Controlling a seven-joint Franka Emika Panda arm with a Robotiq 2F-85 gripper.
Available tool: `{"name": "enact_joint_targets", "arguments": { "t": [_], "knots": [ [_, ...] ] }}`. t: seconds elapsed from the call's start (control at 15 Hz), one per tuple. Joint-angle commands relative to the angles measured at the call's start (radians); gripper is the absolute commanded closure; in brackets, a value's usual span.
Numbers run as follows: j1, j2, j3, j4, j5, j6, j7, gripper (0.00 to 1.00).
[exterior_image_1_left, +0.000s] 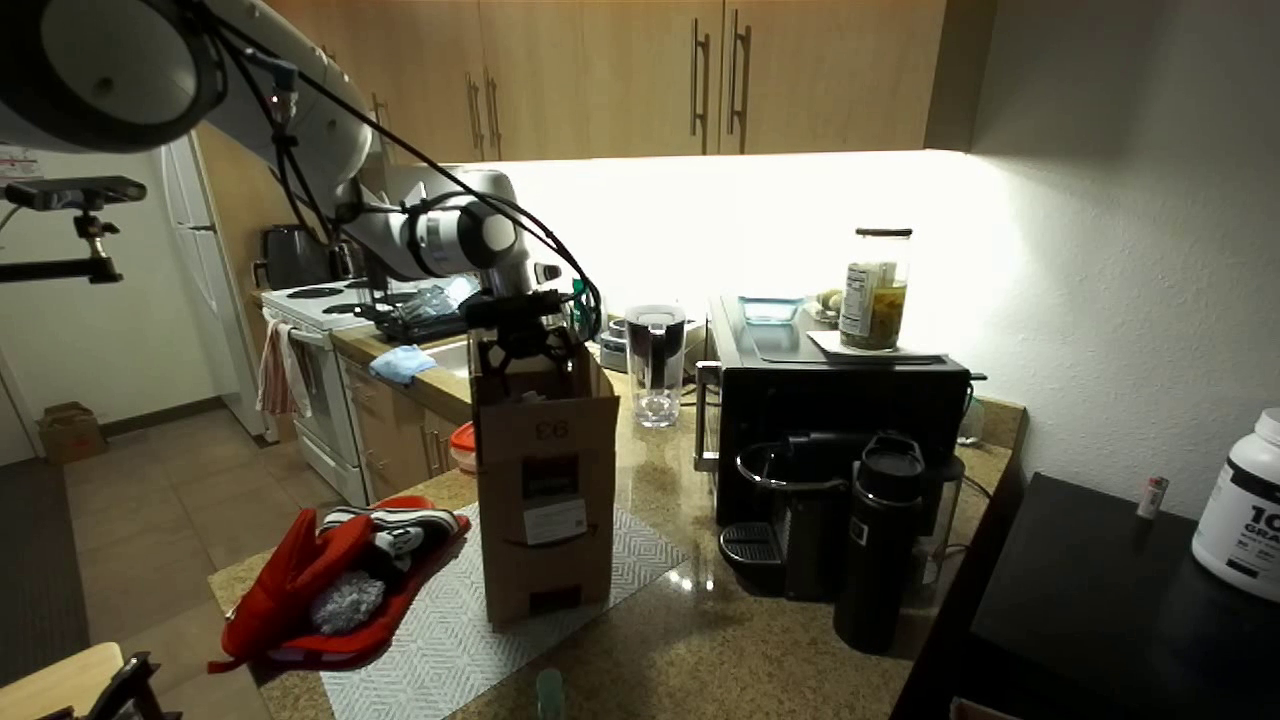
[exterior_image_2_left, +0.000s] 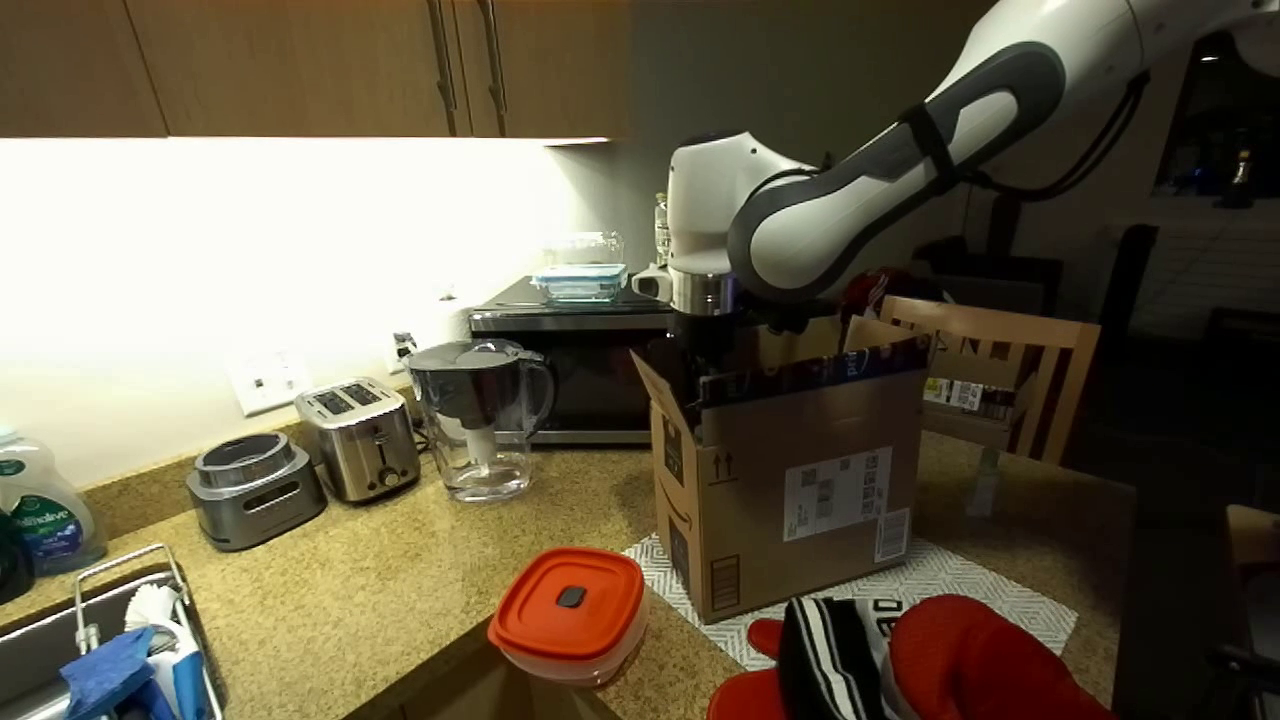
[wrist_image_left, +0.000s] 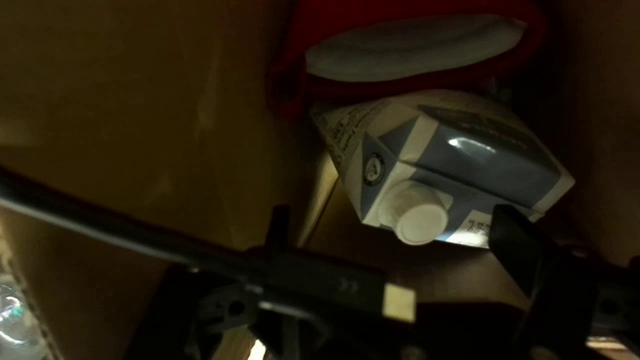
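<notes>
Reaching down inside a cardboard box (wrist_image_left: 150, 115), the pincer (wrist_image_left: 390, 215) appears in the wrist view with its fingers spread wide and nothing gripped. Beyond them sits a blue-and-white gable-top carton (wrist_image_left: 475, 160), its white screw cap (wrist_image_left: 422, 225) facing the camera; whether either finger touches the carton cannot be told. A red lined cloth (wrist_image_left: 410, 50) lies against the carton's far end. For a sound grip, I would square the wrist to the carton, which looks turned relative to the fingers, and bring them over two opposite faces, clear of the cap. One finger is near the box's wall, so any sideways shift calls for care.

In an exterior view, the box stands on a white patterned mat (exterior_image_1_left: 420, 640), set in from the bench's (exterior_image_1_left: 720, 630) edges. A knit beanie (exterior_image_1_left: 400, 540) and a red oven mitt (exterior_image_1_left: 285, 580) lie at a corner of the bench. A straight vertical path seems best; brushing a flap could drag the box across the mat.

In an exterior view, the arm (exterior_image_2_left: 870, 200) passes over the box's long side, so lowering it much further might press that rim. A red-lidded food container (exterior_image_2_left: 570, 615) sits at the bench's edge, apart from the box.
</notes>
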Motion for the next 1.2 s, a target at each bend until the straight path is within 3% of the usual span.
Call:
{"name": "enact_joint_targets", "arguments": {
  "t": [0.0, 0.93, 1.0, 1.07, 1.13],
  "knots": [
    [-0.025, -0.042, 0.013, -0.064, -0.004, 0.041, -0.042, 0.0],
    [-0.031, -0.049, 0.011, -0.116, -0.006, 0.087, -0.03, 0.0],
    [-0.031, -0.049, 0.011, -0.119, -0.005, 0.091, -0.027, 0.06],
    [-0.032, -0.05, 0.012, -0.123, -0.004, 0.095, -0.028, 0.26],
    [-0.033, -0.051, 0.013, -0.125, -0.002, 0.1, -0.028, 0.32]
  ]
}}
